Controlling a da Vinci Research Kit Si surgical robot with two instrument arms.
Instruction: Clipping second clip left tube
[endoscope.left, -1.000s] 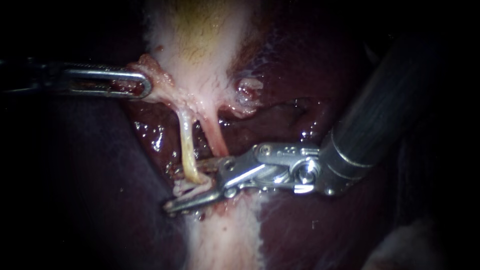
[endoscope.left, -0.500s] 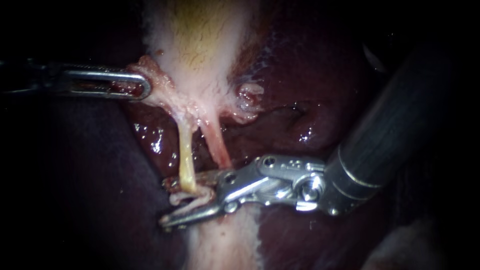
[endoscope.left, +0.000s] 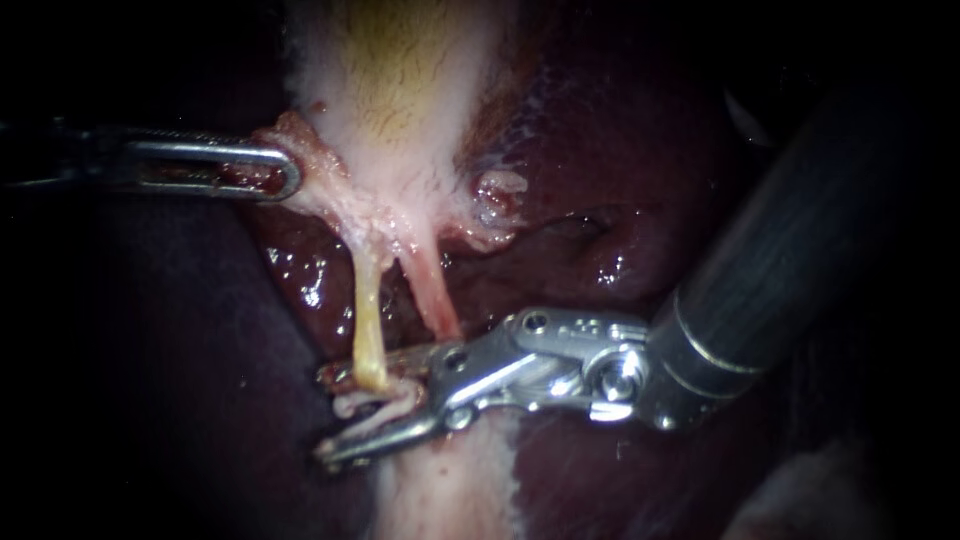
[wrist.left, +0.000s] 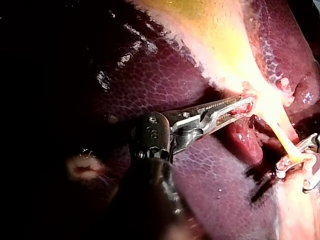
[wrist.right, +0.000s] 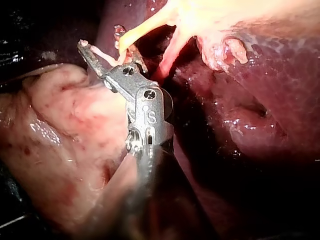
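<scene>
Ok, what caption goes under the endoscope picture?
Left instrument grips tissue; right instrument holds open jaws around the pale left tube.

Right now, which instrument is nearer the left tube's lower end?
Right. The right instrument holds its open jaws around the left tube at its lower end; the left instrument is shut on tissue beside the gallbladder, away from that end.

Up top, the gallbladder lies on the liver. Two tubes hang from its lower end, the left tube just beside the right tube. From the left, the left instrument clamps the gallbladder's lower left edge. From the right, the right instrument crosses in front of the right tube's foot, parted jaws straddling the left tube's lower end.
</scene>
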